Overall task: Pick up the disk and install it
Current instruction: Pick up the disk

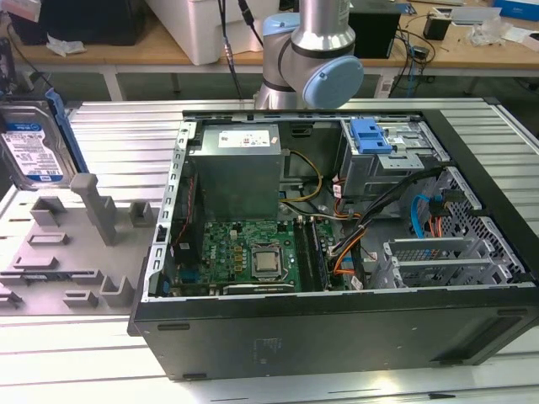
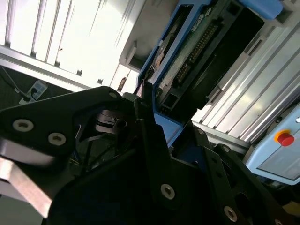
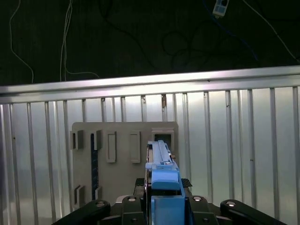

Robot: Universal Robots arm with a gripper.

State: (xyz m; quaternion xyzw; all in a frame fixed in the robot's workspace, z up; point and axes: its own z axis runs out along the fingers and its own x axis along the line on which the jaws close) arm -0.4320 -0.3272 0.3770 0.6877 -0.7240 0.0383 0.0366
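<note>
The disk (image 1: 32,147) stands upright near the far corner of the surface (image 1: 126,135), at the exterior view's left edge. Its labelled face is turned to the camera and its blue rail runs along the side nearer the case. It is above the far end of the grey holder (image 1: 76,244). Whether its lower edge is clear of the holder's slots I cannot tell.

In the first wrist view the disk (image 3: 161,164) is seen edge-on, with the jaws clamped on either side of its blue rail. The holder (image 3: 122,187) and the ribbed surface (image 3: 234,154) lie beyond it. The second wrist view shows the disk (image 2: 201,51) from its connector end, gripped the same way.

The open computer case (image 1: 337,337) lies on its side in the middle of the surface, well apart from the disk. Its drive bay (image 1: 396,156) is the open metal cage at the near right.

Likely risks:
- **Slipping:** the grip seems to be on the plastic rail, not on metal. The rail could flex and let the disk tip or slide.
- **Catching:** if the lower edge sits in a slot, a sideways pull could catch it on the holder's posts (image 1: 97,206).
- **Striking the case:** the case wall stands high, so a low path would hit it.
- **Snagging:** blue and orange cables (image 1: 421,210) hang loose just beside the bay and could catch the disk.
- **Jamming:** a small tilt at the bay mouth would probably jam the rail.
</note>
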